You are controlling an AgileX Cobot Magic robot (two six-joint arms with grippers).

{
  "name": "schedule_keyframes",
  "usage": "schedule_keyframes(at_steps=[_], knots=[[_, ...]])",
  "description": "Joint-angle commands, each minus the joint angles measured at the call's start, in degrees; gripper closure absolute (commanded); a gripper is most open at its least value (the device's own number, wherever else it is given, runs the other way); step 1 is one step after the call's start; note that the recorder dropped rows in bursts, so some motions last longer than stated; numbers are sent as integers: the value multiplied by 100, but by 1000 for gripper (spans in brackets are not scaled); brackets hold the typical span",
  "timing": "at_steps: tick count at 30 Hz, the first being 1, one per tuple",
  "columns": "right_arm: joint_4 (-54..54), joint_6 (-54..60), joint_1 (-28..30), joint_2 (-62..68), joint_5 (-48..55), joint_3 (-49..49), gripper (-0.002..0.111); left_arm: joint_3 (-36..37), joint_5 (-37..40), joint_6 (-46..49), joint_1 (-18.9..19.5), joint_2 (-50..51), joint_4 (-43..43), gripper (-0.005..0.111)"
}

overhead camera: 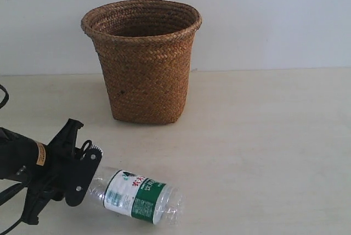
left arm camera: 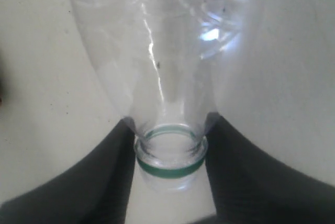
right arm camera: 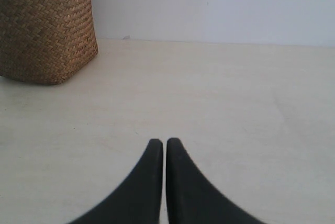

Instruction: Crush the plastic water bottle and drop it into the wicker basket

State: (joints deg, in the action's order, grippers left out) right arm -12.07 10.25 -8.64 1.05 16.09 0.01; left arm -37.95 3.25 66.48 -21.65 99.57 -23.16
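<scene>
The plastic water bottle lies on its side near the table's front, clear and capless, with a white-and-green label. Its neck points left into my left gripper. In the left wrist view the two black fingers press on either side of the neck at the green ring, so my left gripper is shut on the bottle. The wicker basket stands upright behind, apart from the bottle. My right gripper is shut with nothing in it, hovering over bare table, and it does not show in the exterior view.
A pale wooden table meets a white wall at the back. The right wrist view catches the basket's lower wall at one side, well away from the right gripper.
</scene>
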Motion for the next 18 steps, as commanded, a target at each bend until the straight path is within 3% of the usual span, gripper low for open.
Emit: schedule_keyframes(at_steps=[1, 3, 8, 18], knots=[[39, 15, 15, -37, -41, -1, 108, 4, -11, -148, -144, -59, 25, 91], [39, 15, 15, -37, -80, -1, 108, 4, -31, -292, -238, -137, 25, 102], [39, 15, 15, -37, -94, -1, 108, -7, 80, -1229, -300, -308, 560, 103], [39, 15, 15, -37, -94, -1, 108, -7, 1336, -2504, -300, -702, 1005, 103]])
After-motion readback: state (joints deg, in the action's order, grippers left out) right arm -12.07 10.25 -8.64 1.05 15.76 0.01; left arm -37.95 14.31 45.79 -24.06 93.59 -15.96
